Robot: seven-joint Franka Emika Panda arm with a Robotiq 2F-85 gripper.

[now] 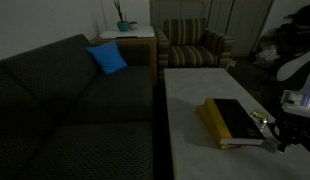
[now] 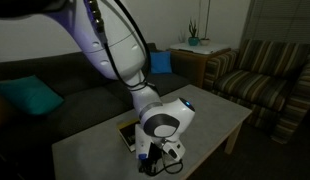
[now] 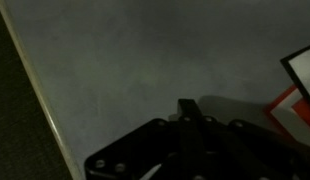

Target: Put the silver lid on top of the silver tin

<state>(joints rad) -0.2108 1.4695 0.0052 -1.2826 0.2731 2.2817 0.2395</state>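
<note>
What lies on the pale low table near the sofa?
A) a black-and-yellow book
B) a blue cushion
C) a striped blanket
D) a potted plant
A: the black-and-yellow book lies flat on the table, whereas the blue cushion sits on the sofa.

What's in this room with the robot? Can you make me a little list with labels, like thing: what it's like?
end effector: shut, low over the table, nothing seen in it
table: pale grey, beside the sofa
book: black and yellow, flat on the table, near the end effector
sofa: dark, with a blue cushion on it
silver lid, silver tin: too dark to make out
</note>
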